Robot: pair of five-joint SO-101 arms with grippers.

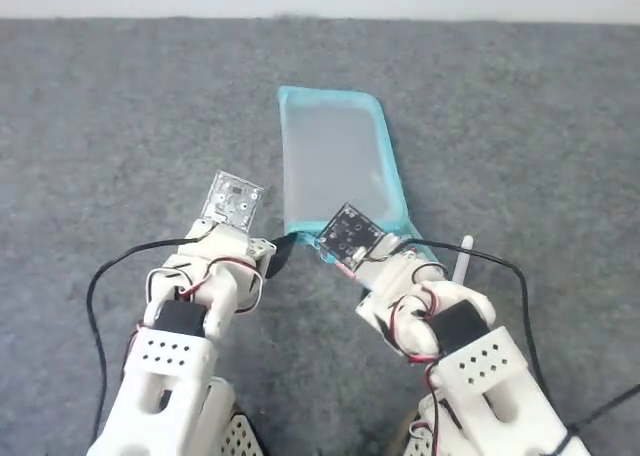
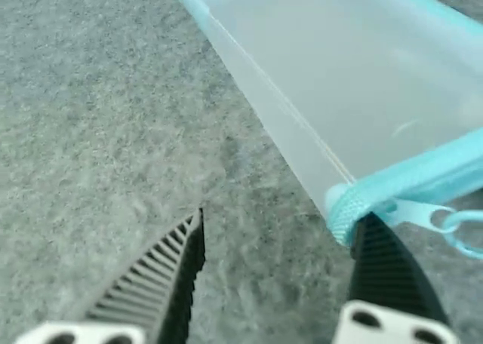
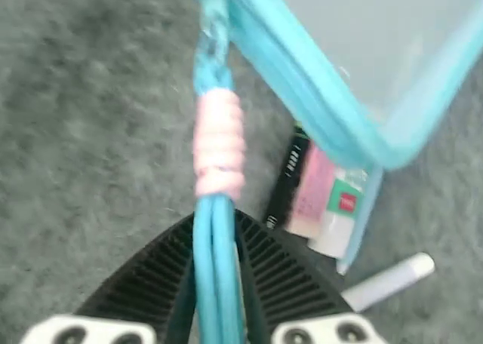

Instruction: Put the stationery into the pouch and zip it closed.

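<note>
The pouch (image 1: 335, 161) lies about the middle of the grey table (image 1: 110, 116), one short end toward the far edge and the other toward the arms. It is a flat sleeve of frosted, see-through plastic bound in bright teal, and it looks limp enough to slide or buckle when tugged.

At its near end the right gripper (image 3: 215, 223) has its fingers pressed together on the teal zip cord (image 3: 211, 65), just below a pink bead (image 3: 219, 144) threaded on it. The left gripper (image 2: 279, 231) sits at the near left corner with its fingers (image 2: 177, 265) spread wide. One tip touches the teal corner and grips nothing.

To my eye the step in hand is the unzipping, and it wants an anchor first. The left fingers should close on that corner so the pouch cannot drag. The right arm should then draw the cord low and straight along the line of the zip, not upward. I cannot tell how far the zip is drawn.

A pink-and-white item (image 3: 317, 201) shows at the pouch's corner, still outside it. A white pen (image 1: 463, 261) lies on the table just beside the right arm, outside the pouch. I'd judge it should go in once the zip is open.
</note>
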